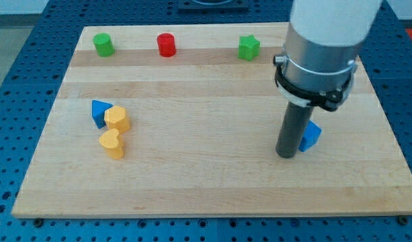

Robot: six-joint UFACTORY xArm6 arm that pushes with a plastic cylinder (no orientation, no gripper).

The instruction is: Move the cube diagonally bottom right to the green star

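1. My tip (287, 154), the lower end of the straight dark rod, rests on the pale wooden board (212, 181) touching, or all but touching, the blue plastic cube (310, 136); the cube lies at about 2 o'clock from the tip. There are no jaws to spread or press together, so the tip only pushes and pinches nothing.
2. The cube sits at roughly 5 o'clock from the green plastic star (249, 48), near the board's right side and well apart from the star. Judged from this layout, it already lies diagonally below and right of the star, so any remaining push looks like a small correction.
3. With the tip on the cube's lower-left side, a push would likely drive it towards 2 o'clock.
4. Other objects: a red plastic cylinder (166, 44) and a green plastic cylinder (103, 45) along the top edge; at the board's 9 o'clock, a blue plastic triangular block (99, 112) touching a yellow plastic hexagonal block (117, 119), with a yellow heart-shaped block (112, 143) just below.
5. Nothing stands between cube and star.
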